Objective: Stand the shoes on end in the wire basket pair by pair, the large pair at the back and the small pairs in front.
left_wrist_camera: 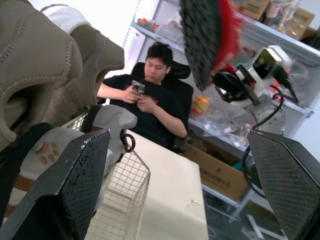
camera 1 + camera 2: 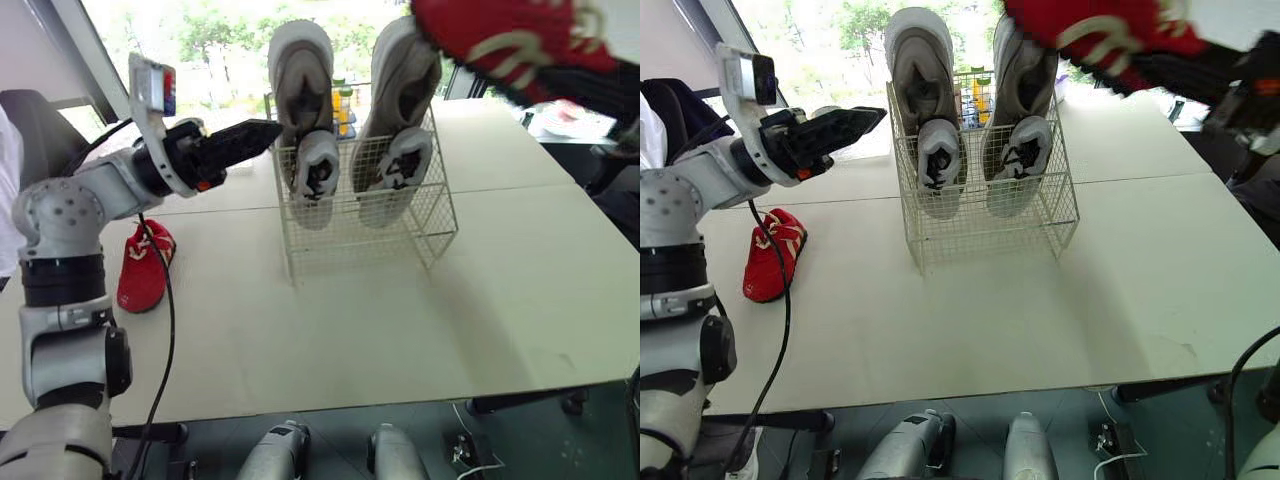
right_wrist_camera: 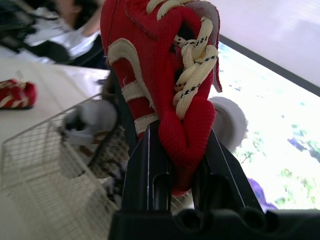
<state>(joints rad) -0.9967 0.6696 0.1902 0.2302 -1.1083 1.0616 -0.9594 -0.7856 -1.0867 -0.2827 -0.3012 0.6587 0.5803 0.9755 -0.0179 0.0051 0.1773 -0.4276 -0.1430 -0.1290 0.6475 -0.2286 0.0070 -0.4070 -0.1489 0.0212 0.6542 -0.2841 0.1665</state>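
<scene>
Fingers of your right gripper clamp the red shoe at upper right, left gripper spread empty; lowered tilted, the shoe may snag the basket rim.

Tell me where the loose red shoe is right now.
In the head views, the loose red shoe lies on the table at the robot's left, left of the wire basket.

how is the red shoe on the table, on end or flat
Flat: the red shoe lies laces up on the table, left of the wire basket.
</scene>
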